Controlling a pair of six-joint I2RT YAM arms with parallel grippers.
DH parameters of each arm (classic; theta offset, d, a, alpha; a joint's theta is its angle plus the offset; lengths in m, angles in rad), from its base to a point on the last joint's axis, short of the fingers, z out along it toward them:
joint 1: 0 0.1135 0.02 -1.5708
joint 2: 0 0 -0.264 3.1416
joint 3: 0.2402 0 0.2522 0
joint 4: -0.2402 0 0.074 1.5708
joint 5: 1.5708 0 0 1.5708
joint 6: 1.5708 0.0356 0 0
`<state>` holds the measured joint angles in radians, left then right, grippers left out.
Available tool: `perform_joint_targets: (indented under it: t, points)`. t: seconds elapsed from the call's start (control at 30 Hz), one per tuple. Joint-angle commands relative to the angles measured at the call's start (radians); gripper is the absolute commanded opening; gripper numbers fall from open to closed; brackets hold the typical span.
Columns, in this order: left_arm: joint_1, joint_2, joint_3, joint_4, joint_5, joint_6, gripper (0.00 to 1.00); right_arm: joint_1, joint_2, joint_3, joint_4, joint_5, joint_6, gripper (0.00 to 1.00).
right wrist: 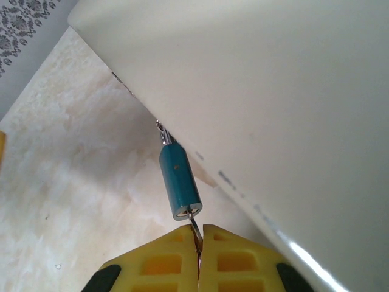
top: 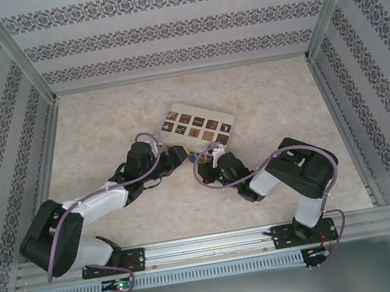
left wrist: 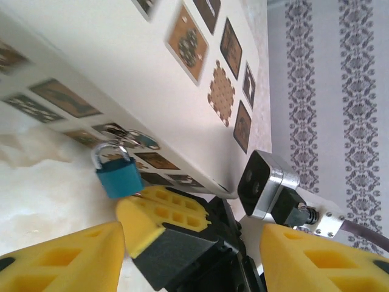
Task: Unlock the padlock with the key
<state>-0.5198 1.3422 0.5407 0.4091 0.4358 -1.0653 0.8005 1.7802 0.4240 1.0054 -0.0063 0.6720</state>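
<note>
I see right jaws pinching key [right wrist: 195,227], seated in padlock [right wrist: 180,181] bottom; padlock long axis straight ahead of them. Left jaws spread, empty, just beside padlock.

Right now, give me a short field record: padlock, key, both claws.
padlock: blue, shackle end toward the white box, shackle looks closed
key: blade in the padlock's base
right claw: shut on the key
left claw: open, holding nothing
</note>
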Motion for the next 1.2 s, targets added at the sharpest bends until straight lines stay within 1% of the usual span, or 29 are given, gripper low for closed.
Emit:
perform_joint_targets:
  t: [0.0, 0.2, 0.33, 0.53, 0.7, 0.93, 1.17]
  points:
    - [0.029, -0.061, -0.062, -0.031, -0.038, 0.019, 0.60, 0.002, 0.003, -0.005, 0.049, -0.042, 0.064, 0.00]
    - [0.035, -0.090, -0.144, 0.081, -0.065, -0.035, 0.60, 0.000, -0.011, -0.008, 0.045, -0.044, 0.198, 0.00]
    - [0.035, -0.056, -0.189, 0.213, -0.065, -0.097, 0.59, 0.000, -0.009, -0.001, 0.048, -0.053, 0.276, 0.00]
    - [0.034, 0.009, -0.182, 0.279, -0.042, -0.149, 0.56, 0.001, 0.003, 0.010, 0.055, -0.067, 0.353, 0.00]
    - [0.034, 0.068, -0.183, 0.364, -0.036, -0.190, 0.56, 0.000, 0.010, 0.014, 0.055, -0.075, 0.383, 0.00]
    - [0.035, 0.179, -0.175, 0.523, -0.018, -0.261, 0.55, 0.000, 0.008, 0.011, 0.053, -0.073, 0.390, 0.00]
    - [0.033, 0.259, -0.134, 0.584, 0.011, -0.294, 0.51, -0.004, 0.001, 0.008, 0.052, -0.073, 0.393, 0.00]
